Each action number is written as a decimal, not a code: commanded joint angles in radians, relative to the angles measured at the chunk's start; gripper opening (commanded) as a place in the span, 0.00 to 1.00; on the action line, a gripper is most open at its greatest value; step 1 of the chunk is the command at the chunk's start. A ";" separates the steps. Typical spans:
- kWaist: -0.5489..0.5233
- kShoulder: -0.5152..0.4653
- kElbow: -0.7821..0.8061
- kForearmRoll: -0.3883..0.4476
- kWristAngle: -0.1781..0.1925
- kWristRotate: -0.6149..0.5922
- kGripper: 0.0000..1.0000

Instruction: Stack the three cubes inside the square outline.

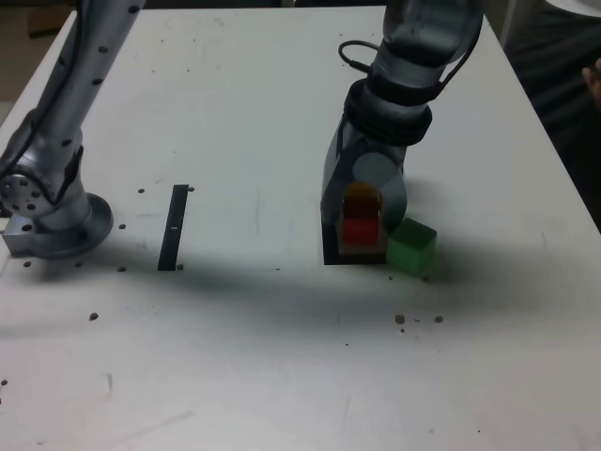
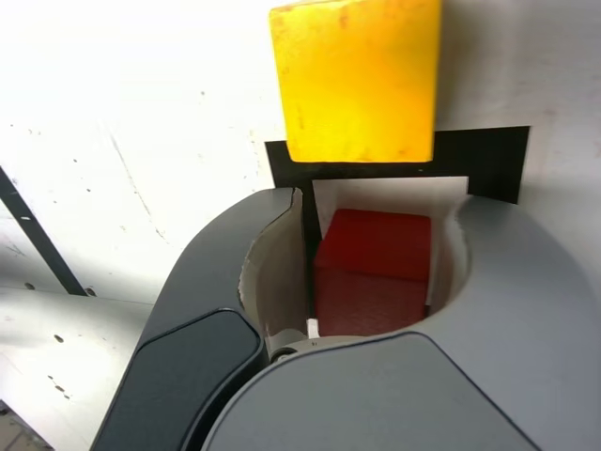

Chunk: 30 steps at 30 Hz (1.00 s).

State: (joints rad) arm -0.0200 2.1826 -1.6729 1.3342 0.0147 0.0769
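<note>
1. Right now the red cube (image 2: pixel 374 268) sits inside the square outline (image 2: pixel 484 160), on its white centre, with black tape showing beyond it in the wrist view. In the exterior view it appears low between the gripper's arms, resting on the table (image 1: pixel 235 357).

2. Beyond it, the yellow cube (image 2: pixel 357 80) lies across the far tape edge of the outline in the wrist view, partly off the square and not on top of the red one. In the exterior view only an orange-yellow patch shows behind the red cube, so how close the two stand is hard to tell.

3. Next out, the green cube (image 1: pixel 411 246) stands on the table just beside the outline, on the exterior view's right, free of the gripper.

4. Around the red cube, the gripper (image 1: pixel 362 230) has its jaws wide open: the wrist view shows a gap on either side of the cube, so it is bracketed but not pinched.

5. Judged from this, the step in hand is the placing of the first cube, which looks set down and let go.

6. The next move calls for lifting straight up without nudging the red cube, then taking the yellow or green cube and lowering it squarely onto the red.

7. Farther off, a straight black tape strip (image 1: pixel 174 225) and the arm's base (image 1: pixel 52 211) lie at the exterior view's left.
</note>
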 commanded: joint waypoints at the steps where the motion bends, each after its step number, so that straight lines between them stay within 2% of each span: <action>1: 0.000 -0.031 0.011 -0.004 0.001 0.001 1.00; 9: -0.004 -0.138 0.046 -0.009 0.045 -0.008 1.00; 14: 0.013 -0.159 0.045 -0.007 0.067 0.000 1.00; 30: 0.180 -0.109 0.081 -0.041 0.063 0.125 0.98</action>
State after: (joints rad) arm 0.1516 2.0631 -1.5889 1.2965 0.0801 0.1911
